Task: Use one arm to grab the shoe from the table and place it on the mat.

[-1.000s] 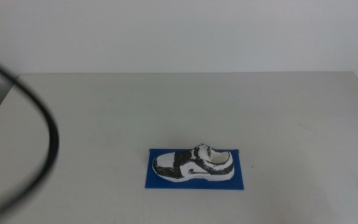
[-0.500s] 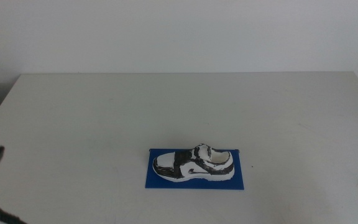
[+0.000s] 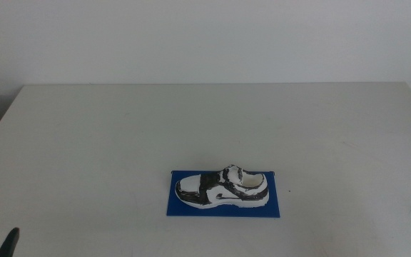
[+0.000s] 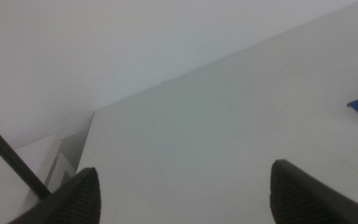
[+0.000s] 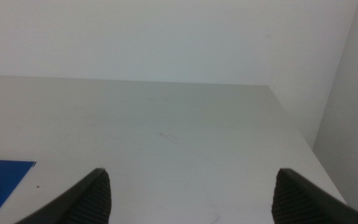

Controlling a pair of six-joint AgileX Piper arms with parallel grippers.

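A: The biggest thing is the table [image 3: 120, 135], pale and matte. What lies on it?

B: The blue mat [image 3: 223, 209], near the front, a little right of the middle. The shoe [image 3: 222, 187] stands upright on the mat, its sole flat, its toe to the left side of the middle view. So I judge the task is done.

A: And the arms?

B: Both are drawn back. Of the left gripper [image 4: 185, 199] only a dark tip shows at the bottom left corner of the middle view. In its wrist view the jaws stand wide apart with nothing between them, and a corner of the mat is at the edge. The right gripper [image 5: 191, 199] is also wide and empty; its wrist view shows the mat's corner and a bit of the shoe's white sole.

A: How would the shoe handle?

B: I think it is light, with a rather stiff sole and a softer upper. The narrow middle, across the strap, seems the best place to take hold.
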